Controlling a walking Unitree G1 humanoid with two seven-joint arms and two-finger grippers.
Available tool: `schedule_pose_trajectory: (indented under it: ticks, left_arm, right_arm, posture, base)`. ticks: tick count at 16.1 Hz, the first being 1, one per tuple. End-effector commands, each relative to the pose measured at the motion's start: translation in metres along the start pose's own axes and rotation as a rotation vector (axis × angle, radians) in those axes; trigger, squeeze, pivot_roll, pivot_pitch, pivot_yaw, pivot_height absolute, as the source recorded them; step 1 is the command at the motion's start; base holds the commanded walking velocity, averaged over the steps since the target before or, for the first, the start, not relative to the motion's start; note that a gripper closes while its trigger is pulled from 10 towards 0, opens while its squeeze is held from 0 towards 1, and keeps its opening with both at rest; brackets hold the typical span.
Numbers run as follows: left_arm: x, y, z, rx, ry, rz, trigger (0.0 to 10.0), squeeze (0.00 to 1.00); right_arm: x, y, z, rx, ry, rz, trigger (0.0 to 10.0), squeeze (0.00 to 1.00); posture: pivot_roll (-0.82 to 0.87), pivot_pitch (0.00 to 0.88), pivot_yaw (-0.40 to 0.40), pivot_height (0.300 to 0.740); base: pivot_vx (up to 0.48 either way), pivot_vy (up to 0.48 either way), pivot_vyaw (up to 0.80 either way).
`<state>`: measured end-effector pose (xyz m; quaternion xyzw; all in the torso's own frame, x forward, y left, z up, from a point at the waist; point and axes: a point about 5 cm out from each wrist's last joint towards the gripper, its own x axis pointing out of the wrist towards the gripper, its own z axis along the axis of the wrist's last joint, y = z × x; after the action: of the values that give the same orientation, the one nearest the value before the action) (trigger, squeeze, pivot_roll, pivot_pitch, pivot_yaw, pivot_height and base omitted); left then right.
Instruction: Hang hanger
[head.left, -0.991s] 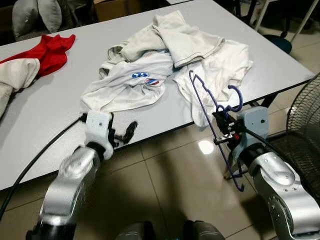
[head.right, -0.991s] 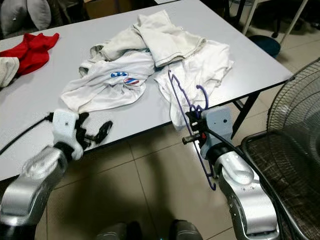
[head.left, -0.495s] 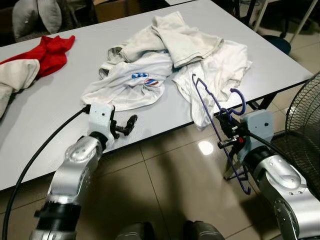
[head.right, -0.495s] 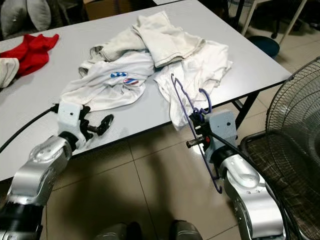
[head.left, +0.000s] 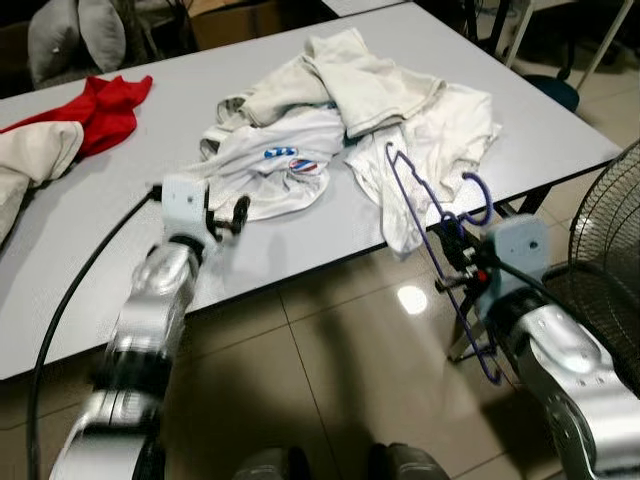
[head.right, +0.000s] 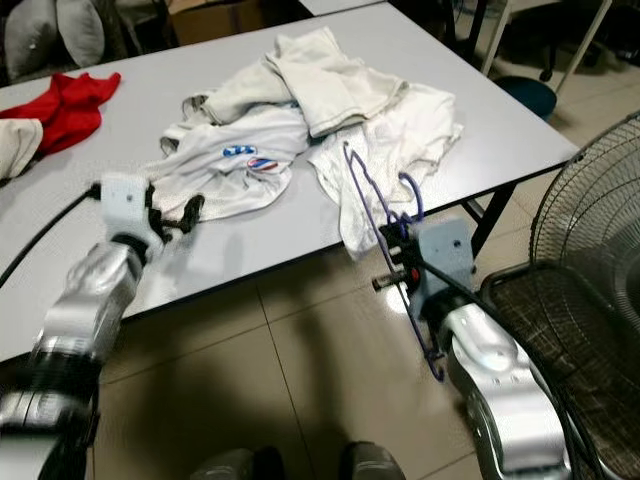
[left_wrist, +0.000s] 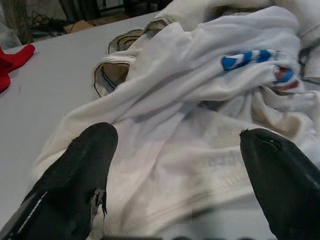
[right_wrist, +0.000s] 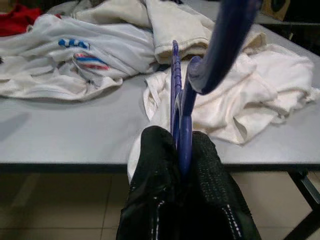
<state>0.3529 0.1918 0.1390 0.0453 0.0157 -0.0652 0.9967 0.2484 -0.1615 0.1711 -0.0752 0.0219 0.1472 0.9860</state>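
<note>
Your right claw (head.left: 452, 262) pinches the purple hanger (head.left: 432, 230) off the desk (head.left: 290, 245) edge at four o'clock, keeping it free. Your left claw (head.left: 228, 216), fingers spread, hovers at the white shirt (head.left: 270, 165), probably to grab it.

workroom: grey table (head.left: 300, 245), floor fan (head.left: 610, 240), tiles

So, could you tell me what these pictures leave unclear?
- Print on the white shirt: too small in the eye views, creased in the left wrist view.
- Purple hanger: its held part is partly hidden by the right gripper.
- Fan: cut by the frame edge.
</note>
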Motion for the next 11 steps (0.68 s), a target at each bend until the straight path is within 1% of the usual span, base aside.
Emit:
schedule_pose_trajectory:
  ticks: [1,2,4,5,7,9,10,11]
  left_arm:
    - [0.006,0.011,-0.006,0.03,0.023,0.035,10.0,0.0]
    - [0.01,0.014,-0.008,0.036,0.039,0.054,10.0,0.0]
    - [0.014,0.02,-0.016,0.06,0.097,0.097,10.0,0.0]
    - [0.013,0.025,-0.022,0.095,0.143,0.139,10.0,0.0]
    - [0.011,0.033,-0.03,0.122,0.193,0.202,10.0,0.0]
    - [0.01,0.033,-0.037,0.107,0.221,0.196,10.0,0.0]
    - [0.009,0.031,-0.04,0.103,0.24,0.17,9.6,0.0]
    - [0.009,0.031,-0.042,0.104,0.254,0.16,4.2,0.0]
  right_arm:
    - [0.002,0.004,0.001,-0.004,-0.008,0.02,10.0,0.0]
    - [0.003,0.005,0.002,-0.008,-0.008,0.027,10.0,0.0]
    - [0.001,0.004,0.001,-0.013,-0.004,0.034,10.0,0.0]
    - [0.001,0.004,0.002,-0.015,-0.003,0.036,10.0,0.0]
    - [0.001,0.004,0.003,-0.025,-0.002,0.04,10.0,0.0]
    - [0.0,0.003,0.004,-0.03,-0.001,0.04,10.0,0.0]
    - [0.0,0.003,0.004,-0.031,0.0,0.039,10.0,0.0]
    - [0.0,0.003,0.004,-0.032,0.0,0.037,10.0,0.0]
  posture:
    - [-0.2,0.088,0.074,0.74]
    - [-0.2,0.091,0.072,0.74]
    - [-0.21,0.096,0.065,0.74]
    - [-0.22,0.097,0.064,0.74]
    - [-0.23,0.105,0.063,0.74]
    - [-0.23,0.106,0.064,0.74]
    - [-0.23,0.107,0.067,0.74]
    - [-0.23,0.105,0.07,0.74]
  base:
    - [0.0,0.0,0.0]
    - [0.0,0.0,0.0]
    - [0.0,0.0,0.0]
    - [0.0,0.0,0.0]
    - [0.0,0.0,0.0]
    - [0.0,0.0,0.0]
    - [0.0,0.0,0.0]
    - [0.0,0.0,0.0]
